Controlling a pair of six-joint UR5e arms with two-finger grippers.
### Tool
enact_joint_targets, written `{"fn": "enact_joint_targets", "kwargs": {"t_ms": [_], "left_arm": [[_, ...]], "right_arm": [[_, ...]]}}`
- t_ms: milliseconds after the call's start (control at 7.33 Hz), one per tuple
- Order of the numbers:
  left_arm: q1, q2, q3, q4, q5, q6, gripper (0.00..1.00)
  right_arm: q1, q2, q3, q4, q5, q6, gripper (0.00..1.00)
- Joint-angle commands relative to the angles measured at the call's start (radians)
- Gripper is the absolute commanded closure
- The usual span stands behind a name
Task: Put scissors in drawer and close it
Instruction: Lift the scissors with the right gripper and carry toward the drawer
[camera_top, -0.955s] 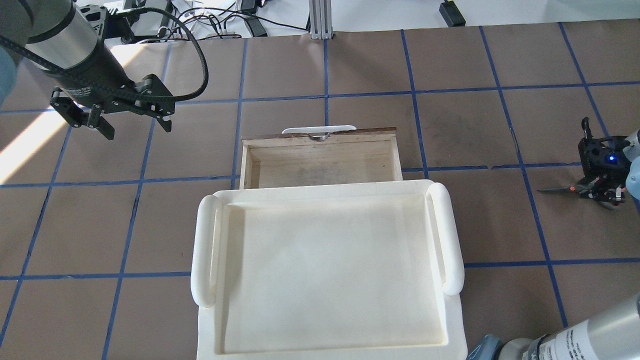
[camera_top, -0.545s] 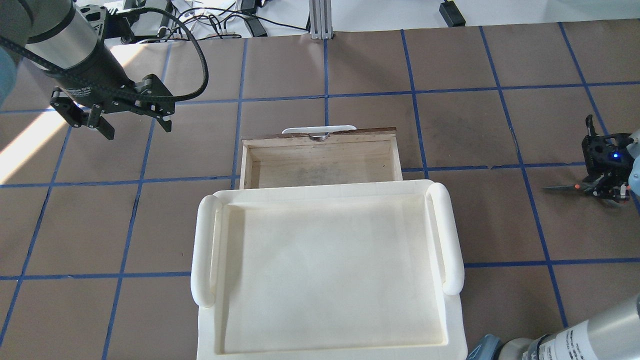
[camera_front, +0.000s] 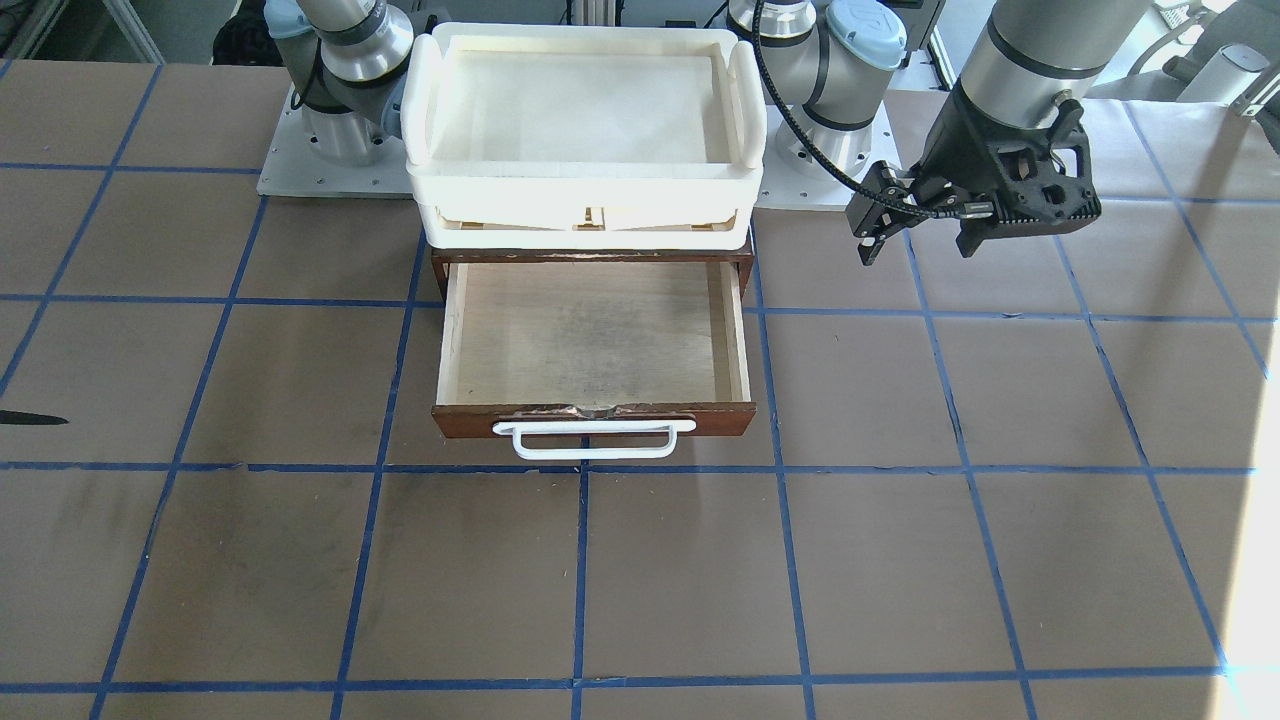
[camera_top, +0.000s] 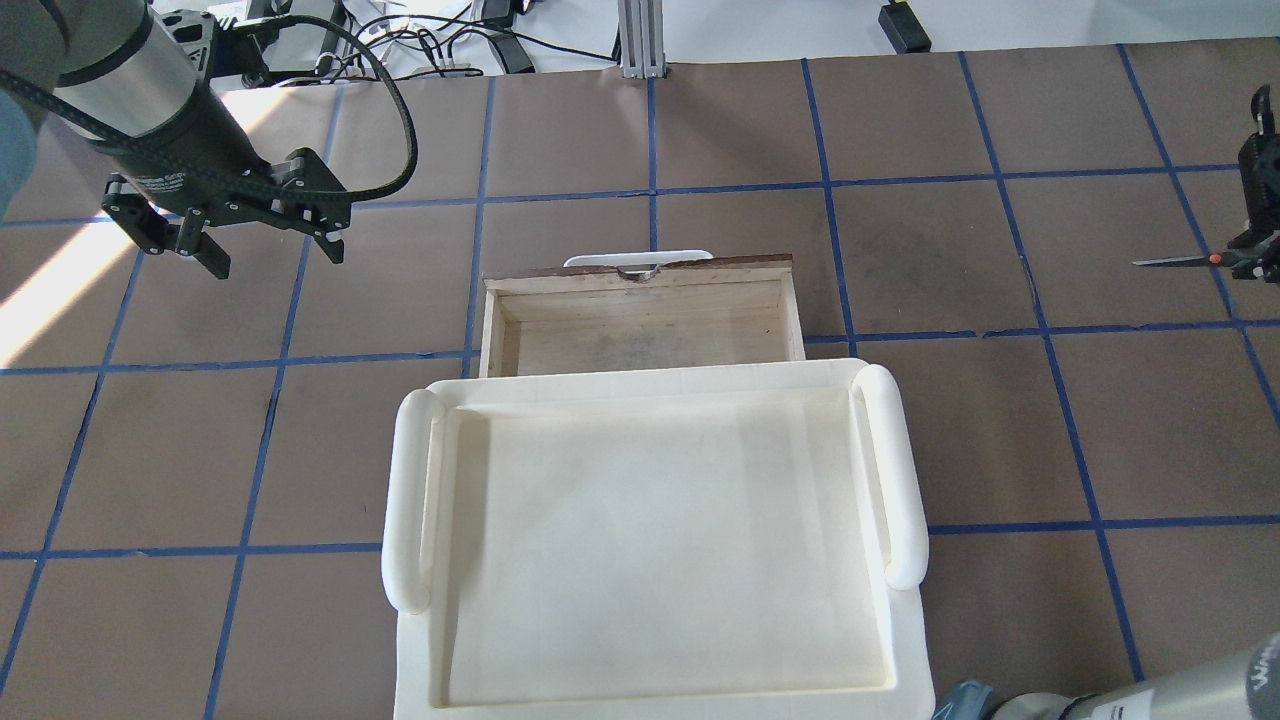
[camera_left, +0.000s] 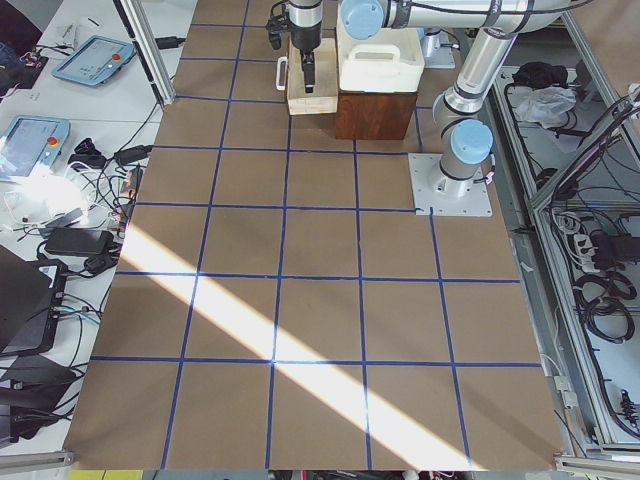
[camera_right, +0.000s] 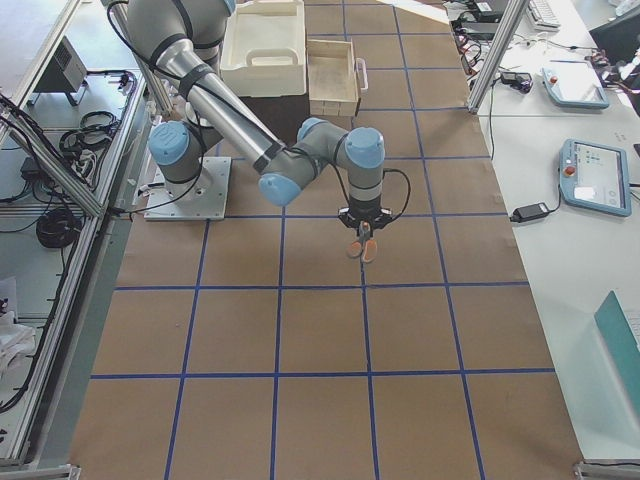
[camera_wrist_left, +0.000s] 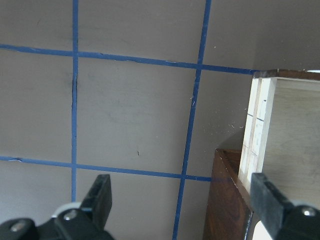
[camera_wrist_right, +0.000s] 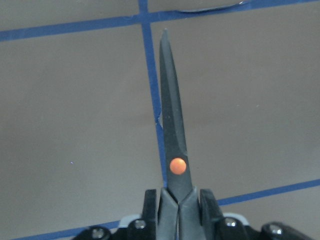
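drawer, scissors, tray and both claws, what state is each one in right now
drawer: pulled open, nothing inside
scissors: blades shut, held in the right claw, not yet in the drawer
right claw: shut on the scissors, far off to the side of the drawer
left claw: open, holding nothing, beside the drawer
tray: sits on top of the cabinet, above the drawer

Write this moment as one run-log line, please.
right gripper: shut on scissors, blades closed | left gripper: open, empty | drawer: open, empty, scissors not yet inside
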Motion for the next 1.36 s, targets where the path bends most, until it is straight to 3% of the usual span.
{"fn": "enact_joint_targets", "kwargs": {"t_ms": [0, 273, 682, 1227], "left_arm": [[0.0, -0.002, 0.0, -0.001, -0.001, 0.0, 0.0], [0.0, 0.004, -0.014, -0.001, 0.0, 0.0, 0.0], [0.0, 0.004, -0.017, -0.001, -0.001, 0.0, 0.0], [0.0, 0.004, -0.017, -0.001, -0.001, 0.0, 0.0]], "right_arm": [[0.132, -0.041, -0.139, 0.183, 0.022, 0.142, 1.0], [0.299, -0.1, -0.143, 0.207, 0.051, 0.326, 1.0], [0.596, -0.108, -0.143, 0.225, 0.037, 0.702, 1.0], [0.936, -0.041, -0.141, 0.212, 0.007, 0.809, 1.0]]}}
